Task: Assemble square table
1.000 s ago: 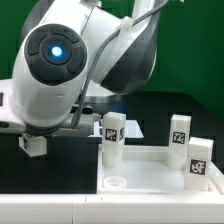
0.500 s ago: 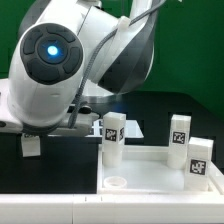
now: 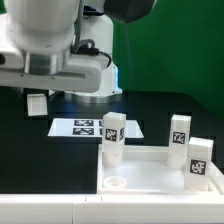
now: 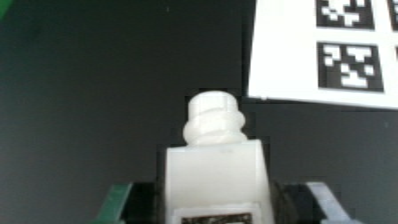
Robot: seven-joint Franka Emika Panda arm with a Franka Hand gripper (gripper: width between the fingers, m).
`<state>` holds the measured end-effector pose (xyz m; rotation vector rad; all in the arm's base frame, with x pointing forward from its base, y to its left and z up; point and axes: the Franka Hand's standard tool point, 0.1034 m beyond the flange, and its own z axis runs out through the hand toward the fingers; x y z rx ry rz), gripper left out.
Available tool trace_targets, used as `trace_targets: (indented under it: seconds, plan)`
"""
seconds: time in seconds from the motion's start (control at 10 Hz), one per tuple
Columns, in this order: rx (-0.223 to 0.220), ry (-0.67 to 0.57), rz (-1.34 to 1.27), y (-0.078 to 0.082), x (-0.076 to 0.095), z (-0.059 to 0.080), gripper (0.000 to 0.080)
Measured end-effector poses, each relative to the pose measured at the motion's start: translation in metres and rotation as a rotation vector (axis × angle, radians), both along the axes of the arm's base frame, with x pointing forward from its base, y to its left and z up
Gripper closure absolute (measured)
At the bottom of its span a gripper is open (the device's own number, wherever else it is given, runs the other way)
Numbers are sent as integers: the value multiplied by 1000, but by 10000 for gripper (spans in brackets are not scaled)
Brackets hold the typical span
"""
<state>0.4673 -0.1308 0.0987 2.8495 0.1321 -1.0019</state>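
Note:
My gripper (image 3: 37, 97) is shut on a stubby white leg (image 3: 38, 105) and holds it in the air at the exterior view's left, above the black table. In the wrist view the leg (image 4: 215, 170) fills the space between my fingers (image 4: 125, 200), its threaded tip (image 4: 214, 115) pointing away from the gripper (image 4: 217, 208). The white square panel (image 3: 150, 176) lies at the lower right, with a round corner socket (image 3: 115, 183) showing. Three more tagged legs stand around it: one at its left corner (image 3: 112, 138) and two on the right (image 3: 179, 137) (image 3: 199, 158).
The marker board (image 3: 92, 127) lies flat on the black table behind the panel, and it also shows in the wrist view (image 4: 329, 50). A long white bar (image 3: 45, 208) runs along the front edge. The arm's white body (image 3: 60, 45) fills the upper left.
The arm has risen and pulled back, lifting the held leg higher above the table. The marker board, hidden behind the arm before, is now in view.

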Motion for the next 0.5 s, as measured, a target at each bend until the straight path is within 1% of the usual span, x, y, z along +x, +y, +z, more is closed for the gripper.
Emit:
trace_targets:
  seconds: [0.1,0.2,0.3,0.4,0.5]
  plan:
    - [8,-64,7,-2,0,-2,522]
    - [14,-107,10,-2,1,-1,522]
    - [19,-190,26,-1,9,2,522]
    - [38,-233,11,12,21,17,522]
    - [72,-353,16,17,58,46,522]
